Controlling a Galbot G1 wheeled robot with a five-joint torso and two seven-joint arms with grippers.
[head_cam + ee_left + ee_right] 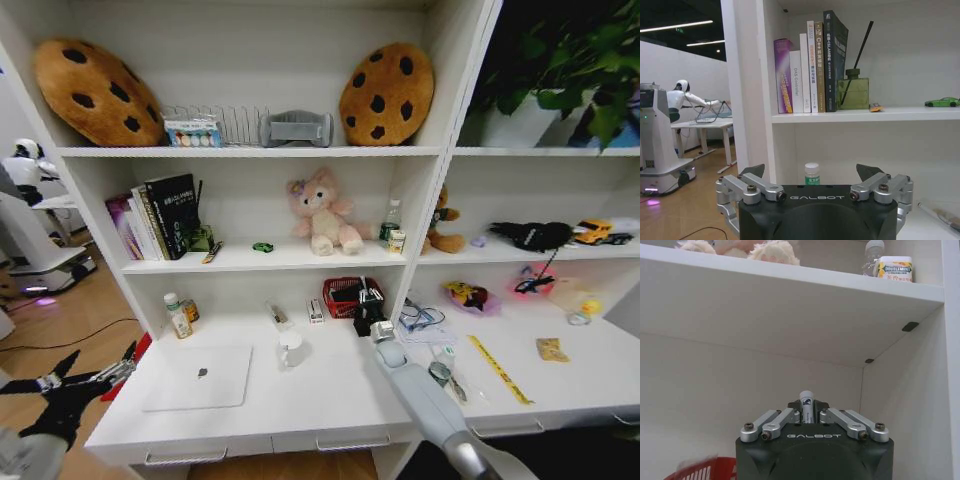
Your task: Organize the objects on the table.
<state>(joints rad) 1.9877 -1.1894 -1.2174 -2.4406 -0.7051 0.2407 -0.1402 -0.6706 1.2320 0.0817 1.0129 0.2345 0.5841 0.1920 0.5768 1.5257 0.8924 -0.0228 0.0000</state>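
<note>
My right gripper (808, 409) pinches a white labelled marker (806, 405) near the red basket (344, 293); left gripper (811, 174) spread open off the white table's (300, 405) edge; both read GALBOT.

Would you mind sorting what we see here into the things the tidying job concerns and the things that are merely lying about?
Part of the job:
silver laptop on the table
white-capped marker, held in the right gripper
small bottle
left gripper, open, off the desk's left end

Just lying about:
green toy car
plush toy
cookie cushions
books
</note>
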